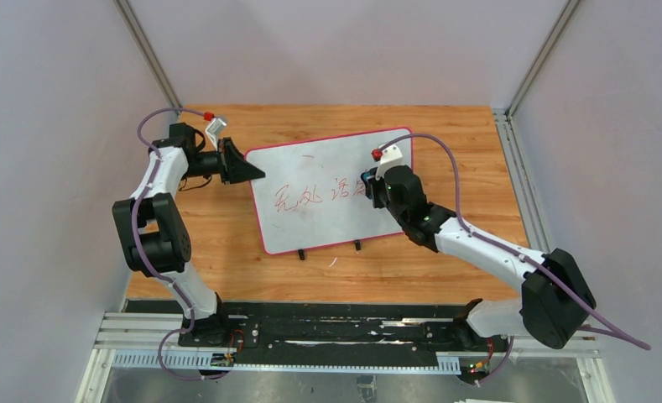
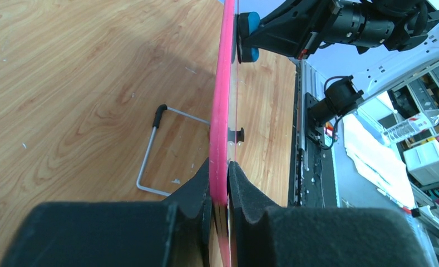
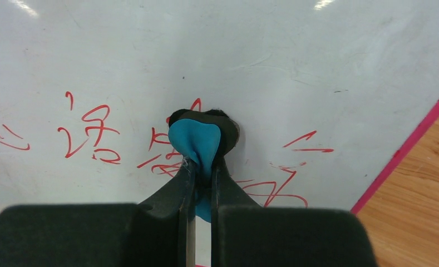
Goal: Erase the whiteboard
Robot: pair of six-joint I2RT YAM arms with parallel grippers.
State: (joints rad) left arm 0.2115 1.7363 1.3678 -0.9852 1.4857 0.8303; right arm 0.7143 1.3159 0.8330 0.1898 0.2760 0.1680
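The right fingers [image 3: 191, 176] are closed tight on a small blue eraser [image 3: 197, 140], which presses against the red handwriting [image 3: 94, 130] on the whiteboard [image 1: 319, 164]. The left fingers [image 2: 210, 186] clamp the board's pink left edge. In the top view the whiteboard sits mid-frame on the wooden bench [image 1: 226, 252].

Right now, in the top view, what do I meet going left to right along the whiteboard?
First the left gripper clamping the whiteboard edge → red writing → right gripper holding the eraser to the board.
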